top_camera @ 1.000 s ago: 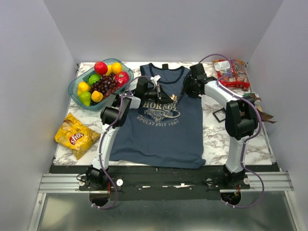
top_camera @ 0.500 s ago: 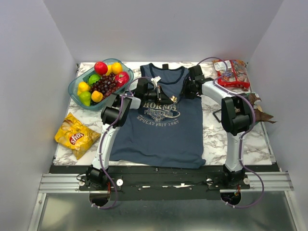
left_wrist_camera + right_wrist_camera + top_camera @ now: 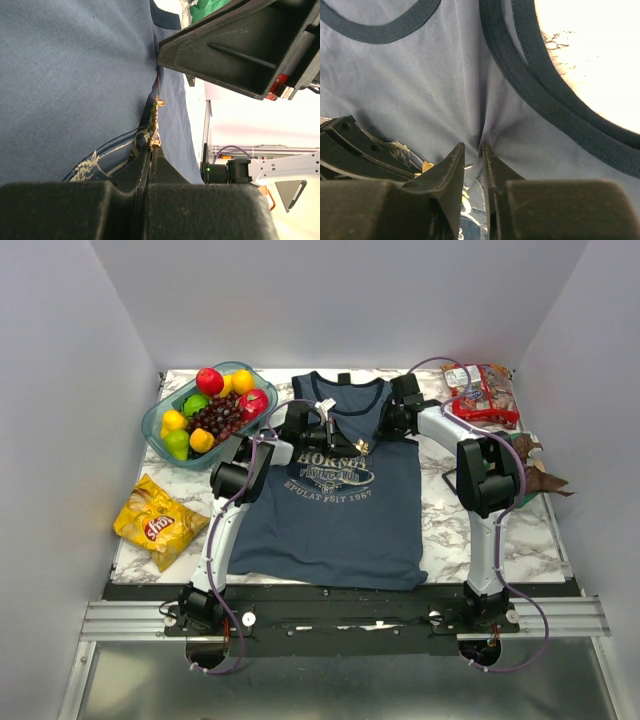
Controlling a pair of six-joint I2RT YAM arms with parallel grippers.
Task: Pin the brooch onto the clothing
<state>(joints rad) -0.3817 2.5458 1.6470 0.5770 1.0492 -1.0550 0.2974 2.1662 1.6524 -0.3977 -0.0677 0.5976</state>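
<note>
Marble-top table (image 3: 440,530): blue tank top (image 3: 340,525) laid flat at ctr. Fruit tub (image 3: 150,426) set far L, yellow chip bag (image 3: 160,523) nearer L. Red snack pkt (image 3: 482,392) seen far R.

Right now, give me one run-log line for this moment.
left gripper: shut on brooch | right gripper: pinching top fold beside it | brooch: against top near print | pinned: cannot tell

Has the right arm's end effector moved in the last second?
Yes. The right end effector has slid slightly left, away from the red snack packet and further over the tank top.
</note>
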